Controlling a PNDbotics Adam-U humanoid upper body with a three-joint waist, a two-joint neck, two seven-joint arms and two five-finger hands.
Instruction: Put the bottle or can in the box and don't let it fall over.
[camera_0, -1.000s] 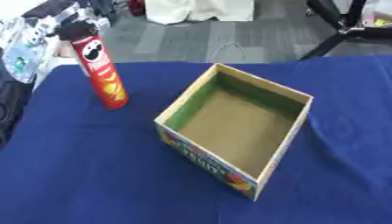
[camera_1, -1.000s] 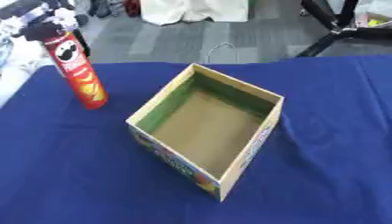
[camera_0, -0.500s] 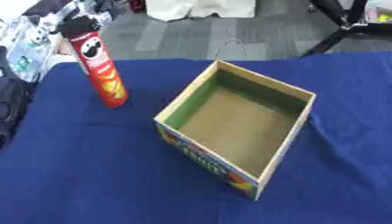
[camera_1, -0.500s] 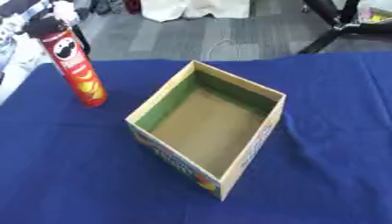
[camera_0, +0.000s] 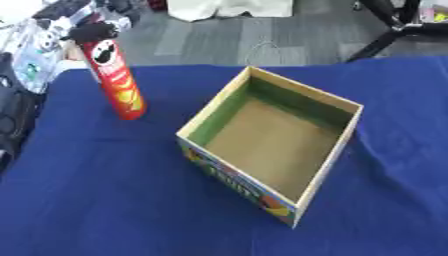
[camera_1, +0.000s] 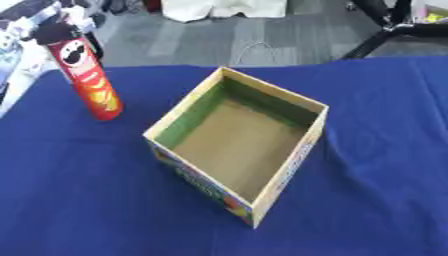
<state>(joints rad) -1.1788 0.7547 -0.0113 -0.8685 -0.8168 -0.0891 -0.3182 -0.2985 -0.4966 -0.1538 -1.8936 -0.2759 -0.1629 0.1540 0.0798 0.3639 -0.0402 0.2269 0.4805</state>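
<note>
The red can (camera_0: 115, 80) stands upright on the blue table (camera_0: 105, 200), at its far left, well apart from the box (camera_0: 271, 145). The box – open-topped, turned at an angle – sits mid-table with nothing in it. Neither hand shows in either view, so their state cannot be told.
</note>
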